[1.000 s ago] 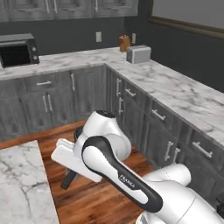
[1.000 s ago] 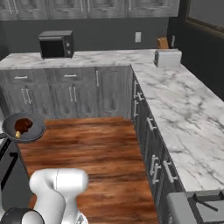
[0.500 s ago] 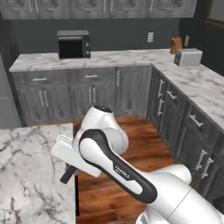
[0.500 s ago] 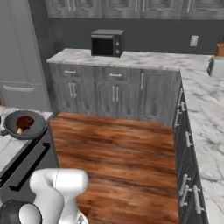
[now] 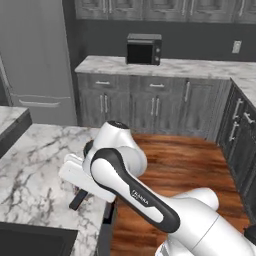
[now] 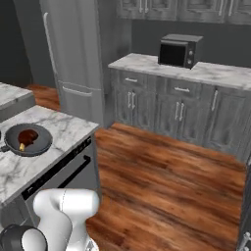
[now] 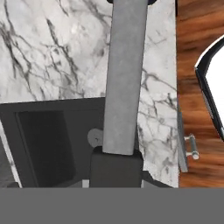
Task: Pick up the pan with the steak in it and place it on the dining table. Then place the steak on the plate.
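The claw [image 7: 116, 168] is clamped tight on the long handle of the pan [image 6: 27, 139], which runs up the hand view above a sunken sink [image 7: 52, 144]. In the right base view the pan, steak [image 6: 28, 136] inside, sits over the marble worktop [image 6: 59, 130] near its corner edge, with open wood floor [image 6: 162, 181] beyond. Grey cabinets [image 5: 155, 102] line the far wall under a black microwave [image 5: 144, 48], beside a tall fridge [image 5: 37, 60]. The arm [image 5: 135, 192] reads "FRANKA".
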{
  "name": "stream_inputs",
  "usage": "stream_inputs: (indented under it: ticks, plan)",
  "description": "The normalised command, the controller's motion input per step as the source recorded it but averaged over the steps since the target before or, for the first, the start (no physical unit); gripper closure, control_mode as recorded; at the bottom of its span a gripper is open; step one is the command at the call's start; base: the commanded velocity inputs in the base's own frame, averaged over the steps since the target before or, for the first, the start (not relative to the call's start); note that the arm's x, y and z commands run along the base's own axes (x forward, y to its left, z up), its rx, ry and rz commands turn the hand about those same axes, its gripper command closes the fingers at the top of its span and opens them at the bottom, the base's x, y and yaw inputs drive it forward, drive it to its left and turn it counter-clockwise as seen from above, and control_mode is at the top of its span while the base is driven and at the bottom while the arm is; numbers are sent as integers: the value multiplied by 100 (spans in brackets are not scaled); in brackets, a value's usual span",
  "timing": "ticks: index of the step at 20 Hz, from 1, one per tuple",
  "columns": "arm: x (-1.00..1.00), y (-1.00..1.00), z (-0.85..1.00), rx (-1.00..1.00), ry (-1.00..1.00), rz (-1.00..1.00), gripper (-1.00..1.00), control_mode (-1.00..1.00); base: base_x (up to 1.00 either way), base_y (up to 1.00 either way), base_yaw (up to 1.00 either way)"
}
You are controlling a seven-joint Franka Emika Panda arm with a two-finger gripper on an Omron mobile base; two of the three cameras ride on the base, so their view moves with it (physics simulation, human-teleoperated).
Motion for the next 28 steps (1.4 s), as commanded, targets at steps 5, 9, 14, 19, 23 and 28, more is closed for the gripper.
stream_inputs:
  ticks: [5,9,14,19,23,28]
  plan:
    - [0,0,0,0,0,0,100,100,-9,0,50]
    - [0,0,0,0,0,0,100,100,-9,0,50]
    - [0,0,0,0,0,0,100,100,-9,0,50]
    - [0,0,0,0,0,0,100,100,-9,0,50]
    - [0,0,0,0,0,0,100,100,-9,0,50]
    - [0,0,0,0,0,0,100,100,-9,0,50]
